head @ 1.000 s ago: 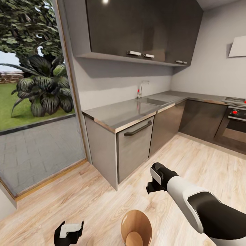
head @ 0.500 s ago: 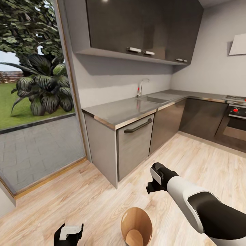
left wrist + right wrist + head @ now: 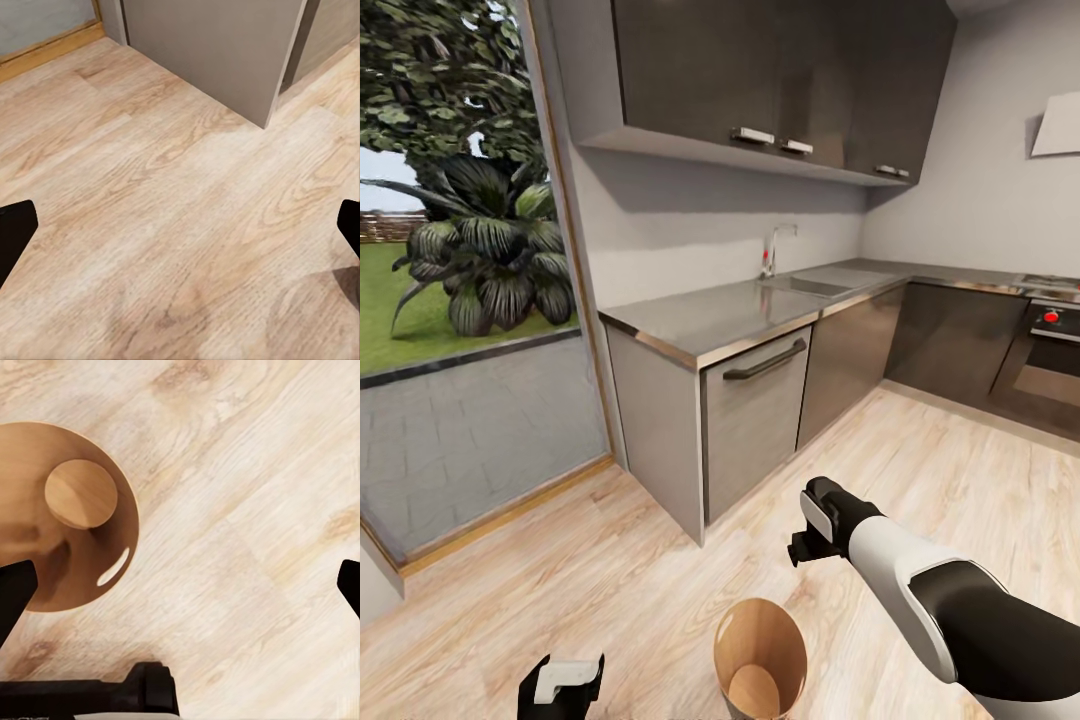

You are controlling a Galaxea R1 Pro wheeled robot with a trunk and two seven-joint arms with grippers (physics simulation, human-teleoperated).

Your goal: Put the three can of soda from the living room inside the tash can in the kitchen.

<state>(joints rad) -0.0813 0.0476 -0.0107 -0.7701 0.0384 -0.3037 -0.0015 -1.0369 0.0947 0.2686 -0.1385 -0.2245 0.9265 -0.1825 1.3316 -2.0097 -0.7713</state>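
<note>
While both the left gripper (image 3: 180,232) and right gripper (image 3: 180,585) hang wide open and empty, the wooden bin (image 3: 759,660) stands on the floor (image 3: 660,580) between them.

Head view: wooden bin (image 3: 760,660) cut by the bottom edge, base not visible; left gripper (image 3: 561,686) also clipped there, its fingers in frame. Oven (image 3: 1048,355) truncated at the right edge. Both wrist views: only dark tips of the fingers (image 3: 15,232) (image 3: 13,594) enter at the side edges.

Grey cabinets (image 3: 752,420), wood floor (image 3: 630,590)
</note>
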